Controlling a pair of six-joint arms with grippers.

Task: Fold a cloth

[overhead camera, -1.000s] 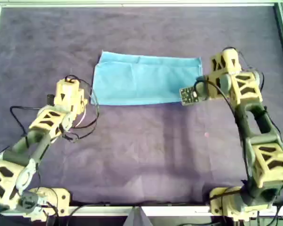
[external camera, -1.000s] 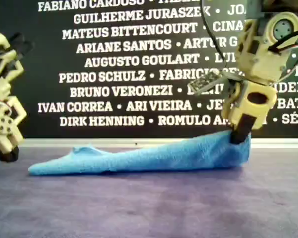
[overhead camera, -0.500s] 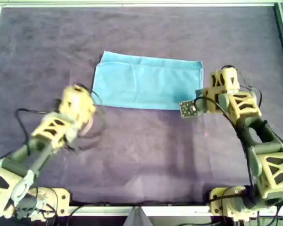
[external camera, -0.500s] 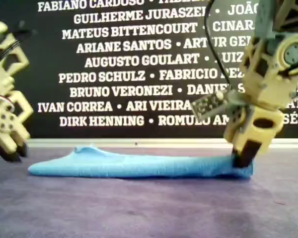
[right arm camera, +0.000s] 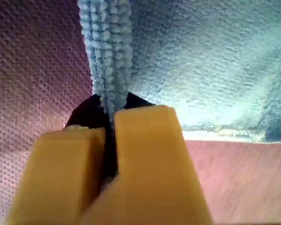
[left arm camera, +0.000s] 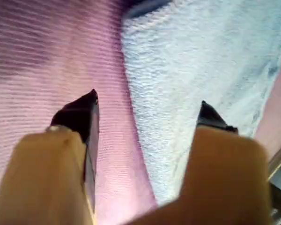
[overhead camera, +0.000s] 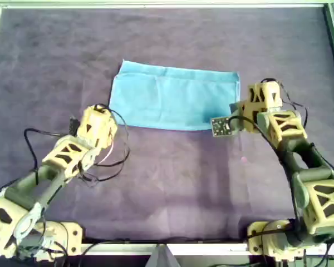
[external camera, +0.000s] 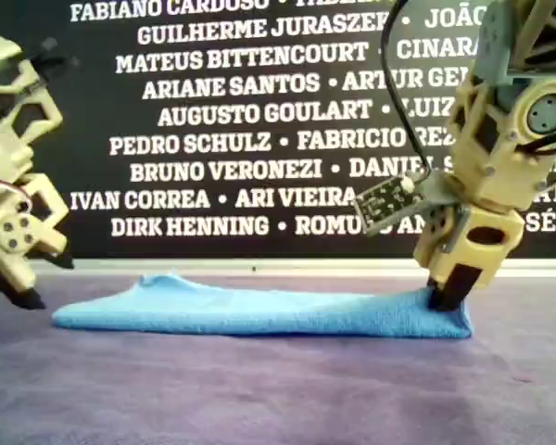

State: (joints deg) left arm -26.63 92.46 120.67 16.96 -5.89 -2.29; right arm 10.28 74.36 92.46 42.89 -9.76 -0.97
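Overhead view: nearest, on the left, my first gripper (overhead camera: 103, 115) hangs with jaws spread and empty, just off the near left corner of the cloth (overhead camera: 175, 95). On the right, my second gripper (overhead camera: 244, 105) is pinched on the cloth's near right corner, low on the purple table cover (overhead camera: 172, 178). The cloth lies mid-table as a wide rectangle, apparently folded once. I judge this fold is being laid down; next, gripping the near left corner too. Farthest, the exterior view's wall banner (external camera: 259, 120) reads "ARIANE SANTOS", "PEDRO SCHULZ", "BRUNO VERONEZI", "DIRK HENNING".
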